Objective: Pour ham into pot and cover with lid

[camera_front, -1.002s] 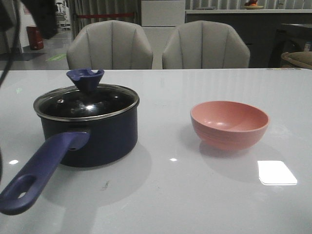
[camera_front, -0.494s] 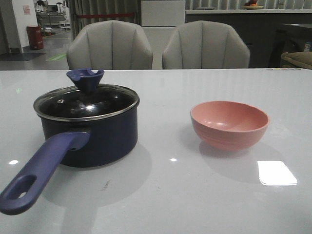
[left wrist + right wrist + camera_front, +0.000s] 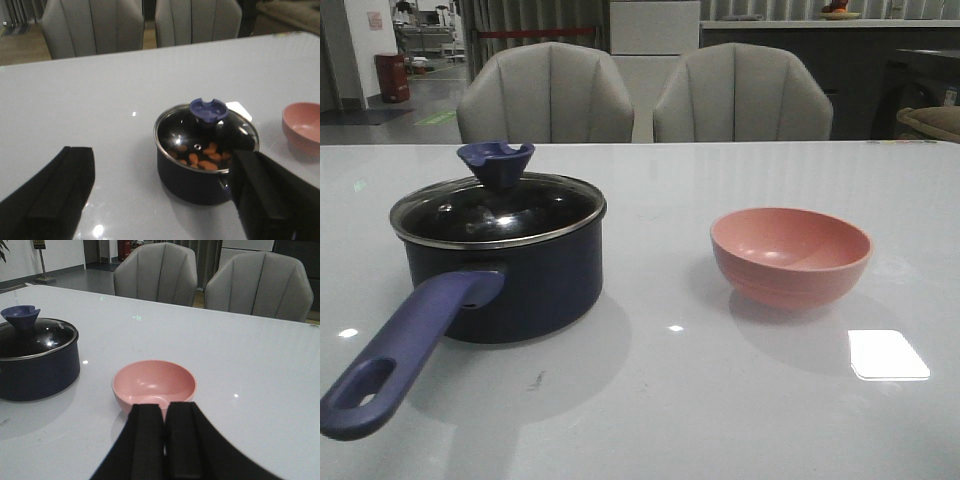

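Pot (image 3: 505, 270): upright on table (image 3: 720, 400), well left of bowl (image 3: 790, 255); handle (image 3: 405, 350) angled toward the camera.
Lid (image 3: 498, 208): seated on pot rim, knob (image 3: 495, 163) up.
Ham (image 3: 200, 156): orange bits on pot floor, seen through the glass.
Bowl: right of pot, apart from it, upright.
Left gripper (image 3: 160, 200): fingers spread wide, holding nothing, pulled back from pot.
Right gripper (image 3: 165, 440): fingers pressed together, nothing between, just short of bowl.

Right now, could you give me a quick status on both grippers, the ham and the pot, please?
Left gripper open, empty, above the table. Right gripper shut, empty. Ham in pot, lid on. Pink bowl empty, upright beside it. Nothing in the way.
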Controlling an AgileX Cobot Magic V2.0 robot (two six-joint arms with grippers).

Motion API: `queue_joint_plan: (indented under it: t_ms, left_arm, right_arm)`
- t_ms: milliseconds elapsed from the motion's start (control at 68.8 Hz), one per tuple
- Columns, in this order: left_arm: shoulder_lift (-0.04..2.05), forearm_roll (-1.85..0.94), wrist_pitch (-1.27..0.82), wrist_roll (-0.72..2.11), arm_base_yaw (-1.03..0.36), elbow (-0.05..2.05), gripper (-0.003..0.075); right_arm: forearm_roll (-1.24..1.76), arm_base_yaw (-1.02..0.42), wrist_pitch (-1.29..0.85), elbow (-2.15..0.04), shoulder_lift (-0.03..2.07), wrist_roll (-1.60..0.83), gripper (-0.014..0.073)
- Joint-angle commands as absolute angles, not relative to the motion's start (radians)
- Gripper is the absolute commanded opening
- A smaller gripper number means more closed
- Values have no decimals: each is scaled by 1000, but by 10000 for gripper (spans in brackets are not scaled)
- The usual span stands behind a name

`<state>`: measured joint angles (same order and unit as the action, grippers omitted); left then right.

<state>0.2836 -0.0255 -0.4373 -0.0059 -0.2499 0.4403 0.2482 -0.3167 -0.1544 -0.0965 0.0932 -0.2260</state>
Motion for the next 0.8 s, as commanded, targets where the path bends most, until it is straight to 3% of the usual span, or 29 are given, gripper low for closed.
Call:
queue_joint_plan:
  t_ms: [0,102,189,276,421,494,785]
  left_arm:
    - [169,-51,-254,-14,-250,378,582]
    - [86,-48,-158,-14,-250,307,581]
    - [49,-48,-127,-14,-250,269,523]
    - [49,-48,-120,-14,-250,266,391]
    - [49,-48,-112,-14,-250,266,97]
    - [49,-56,-112,-14,-250,266,129]
    - [49,-56,-112,-14,-250,264,113]
  right_arm:
    - [252,-317,-70,-125,100,-236,151]
    - [252,-317,-70,-125,100,-236,151]
    - [252,-317,-70,-125,100,-236,151]
    - [252,-317,-70,-125,100,-236,151]
    - [252,-317,-70,-125,100,-236,151]
    - [252,-317,-70,-125,100,-236,151]
    - [252,-317,-70,-125,100,-236,151]
